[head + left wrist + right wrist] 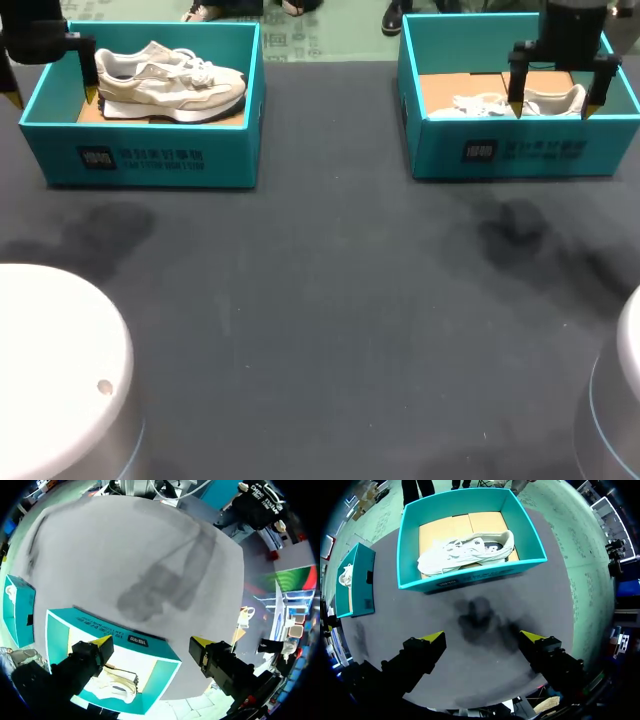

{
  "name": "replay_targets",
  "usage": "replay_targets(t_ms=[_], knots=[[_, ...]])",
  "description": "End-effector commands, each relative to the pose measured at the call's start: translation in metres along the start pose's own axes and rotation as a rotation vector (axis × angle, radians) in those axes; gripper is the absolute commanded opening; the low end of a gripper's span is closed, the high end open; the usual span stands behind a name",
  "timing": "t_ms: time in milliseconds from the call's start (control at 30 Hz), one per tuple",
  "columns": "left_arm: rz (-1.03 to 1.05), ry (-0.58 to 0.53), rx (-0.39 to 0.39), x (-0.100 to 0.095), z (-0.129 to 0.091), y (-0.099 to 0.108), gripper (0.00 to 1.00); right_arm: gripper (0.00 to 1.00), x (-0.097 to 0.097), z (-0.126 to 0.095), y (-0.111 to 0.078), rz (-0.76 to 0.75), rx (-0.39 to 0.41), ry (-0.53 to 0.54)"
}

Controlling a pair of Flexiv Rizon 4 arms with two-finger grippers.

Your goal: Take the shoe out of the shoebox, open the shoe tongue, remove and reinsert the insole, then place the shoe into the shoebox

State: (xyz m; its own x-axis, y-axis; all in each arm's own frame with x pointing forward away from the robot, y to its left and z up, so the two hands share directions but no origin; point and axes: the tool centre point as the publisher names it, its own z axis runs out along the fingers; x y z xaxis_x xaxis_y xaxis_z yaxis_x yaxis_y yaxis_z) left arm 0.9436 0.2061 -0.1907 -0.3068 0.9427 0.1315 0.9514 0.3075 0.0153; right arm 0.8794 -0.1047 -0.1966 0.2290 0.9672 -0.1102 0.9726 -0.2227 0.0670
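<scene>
Nothing can be read: the left shoebox (pixel 225 165) and the right shoebox (pixel 440 152) each carry a line of dark print (pixel 140 157) on the front wall, too small to make out.

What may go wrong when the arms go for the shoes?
1. The open left tool seems to straddle a wall of the left shoebox; lowering straight may strike it.
2. The white shoe lies near the front wall of the right shoebox, so the right tool may catch that wall.
</scene>
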Motion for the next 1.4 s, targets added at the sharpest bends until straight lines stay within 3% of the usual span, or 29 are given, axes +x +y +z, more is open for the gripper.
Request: replay_targets(t_ms=[33, 200, 267, 667, 733, 833, 867, 900, 967, 1000, 1200, 1400], knots=[[0.006, -0.054, -0.007, 0.006, 0.005, 0.027, 1.0, 1.0, 0.0, 0.0, -0.001, 0.0, -0.001, 0.0], [0.015, -0.069, -0.059, -0.004, -0.002, 0.088, 1.0, 1.0, 0.0, 0.0, -0.001, 0.0, -0.001, 0.0], [0.035, -0.089, -0.023, -0.011, -0.004, 0.119, 1.0, 1.0, 0.0, 0.0, -0.001, 0.0, -0.001, 0.0], [0.1, -0.11, -0.008, -0.016, 0.0, 0.121, 1.0, 1.0, 0.0, 0.0, -0.001, 0.0, -0.001, 0.0], [0.164, -0.129, -0.054, -0.024, 0.007, 0.143, 1.0, 1.0, 0.0, 0.0, -0.001, 0.0, -0.001, 0.0], [0.235, -0.14, -0.058, -0.033, 0.013, 0.171, 1.0, 1.0, 0.0, 0.0, -0.001, 0.0, -0.001, 0.0], [0.267, -0.147, -0.023, -0.037, 0.016, 0.183, 1.0, 1.0, 0.0, 0.0, -0.001, 0.0, -0.001, 0.0], [0.266, -0.126, -0.049, -0.041, 0.019, 0.196, 1.0, 1.0, 0.0, 0.0, -0.001, 0.0, -0.001, 0.0], [0.291, -0.133, -0.004, -0.044, 0.023, 0.211, 1.0, 1.0, 0.0, 0.0, -0.001, 0.0, -0.001, 0.0], [0.287, -0.111, -0.043, -0.046, 0.026, 0.218, 1.0, 1.0, 0.0, 0.0, -0.001, 0.0, -0.001, 0.0], [0.31, -0.094, -0.052, -0.059, 0.042, 0.247, 1.0, 1.0, 0.0, 0.0, -0.001, 0.0, -0.001, 0.0], [0.323, -0.086, -0.05, -0.071, 0.06, 0.257, 1.0, 1.0, 0.0, 0.0, -0.001, 0.0, -0.001, 0.0]])
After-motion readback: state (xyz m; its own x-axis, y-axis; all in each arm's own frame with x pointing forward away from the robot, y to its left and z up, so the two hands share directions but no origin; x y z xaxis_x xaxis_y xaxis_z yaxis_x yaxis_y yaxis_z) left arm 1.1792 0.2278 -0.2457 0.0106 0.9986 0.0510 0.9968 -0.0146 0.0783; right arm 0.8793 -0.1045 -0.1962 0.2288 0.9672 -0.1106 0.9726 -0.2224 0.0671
